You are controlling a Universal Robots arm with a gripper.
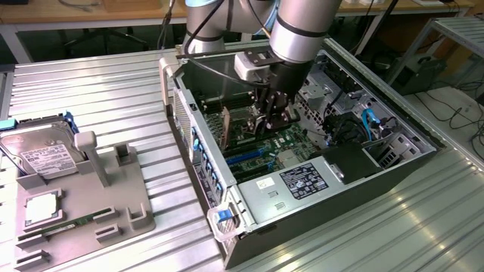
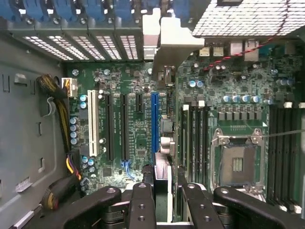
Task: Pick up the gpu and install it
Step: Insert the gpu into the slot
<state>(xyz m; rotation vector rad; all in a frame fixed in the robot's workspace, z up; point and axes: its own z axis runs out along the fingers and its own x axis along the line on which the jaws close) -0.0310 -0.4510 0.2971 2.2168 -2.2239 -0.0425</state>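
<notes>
on the ribbed metal tabletop (image 1: 106, 79) the open pc case (image 1: 250, 204) holds the jaws narrowed on the gpu (image 2: 164, 76), edge-on above the blue slot (image 2: 154, 121); seating looks underway, needing straight alignment.

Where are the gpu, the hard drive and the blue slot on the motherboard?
gpu (image 1: 225, 131): exterior view, on the green board's face, standing in the case.
hard drive (image 1: 42, 152): exterior view, on its labelled top.
blue slot (image 2: 154, 121): wrist view, midway along the slot.
</notes>
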